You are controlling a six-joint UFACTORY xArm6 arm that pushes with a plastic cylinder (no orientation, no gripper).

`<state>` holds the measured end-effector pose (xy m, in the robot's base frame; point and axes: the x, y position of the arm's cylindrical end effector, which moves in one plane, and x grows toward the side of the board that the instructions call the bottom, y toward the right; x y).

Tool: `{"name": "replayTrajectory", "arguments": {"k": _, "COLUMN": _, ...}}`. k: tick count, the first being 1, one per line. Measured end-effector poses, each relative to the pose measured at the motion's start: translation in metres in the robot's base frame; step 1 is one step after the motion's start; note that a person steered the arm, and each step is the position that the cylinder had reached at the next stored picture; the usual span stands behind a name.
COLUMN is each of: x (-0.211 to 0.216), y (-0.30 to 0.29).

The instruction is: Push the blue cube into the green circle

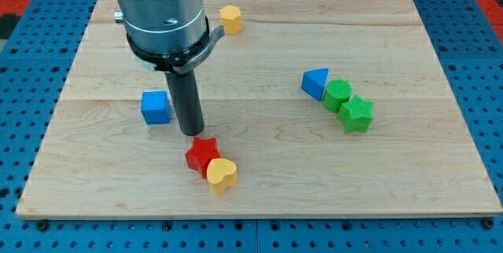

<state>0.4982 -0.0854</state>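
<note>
The blue cube [156, 108] sits on the wooden board at the view's left of centre. The green circle [339, 94] lies at the view's right, touching a blue triangle block [316, 82] on its upper left and a green star [358, 113] on its lower right. My tip [191, 131] is on the board just to the right of the blue cube, with a small gap, and just above a red star [202, 154].
A yellow heart [222, 175] touches the red star's lower right. A yellow block [231, 19] sits near the board's top edge. The arm's grey body [159, 9] hides part of the board's upper left. The wooden board [259, 190] lies on a blue pegboard.
</note>
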Motion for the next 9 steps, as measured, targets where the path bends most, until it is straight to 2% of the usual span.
{"name": "replayTrajectory", "arguments": {"k": 2, "x": 0.0, "y": 0.0}}
{"name": "replayTrajectory", "arguments": {"k": 4, "x": -0.002, "y": 0.039}}
{"name": "replayTrajectory", "arguments": {"k": 7, "x": -0.033, "y": -0.145}}
{"name": "replayTrajectory", "arguments": {"k": 8, "x": -0.062, "y": -0.103}}
{"name": "replayTrajectory", "arguments": {"k": 9, "x": -0.034, "y": 0.036}}
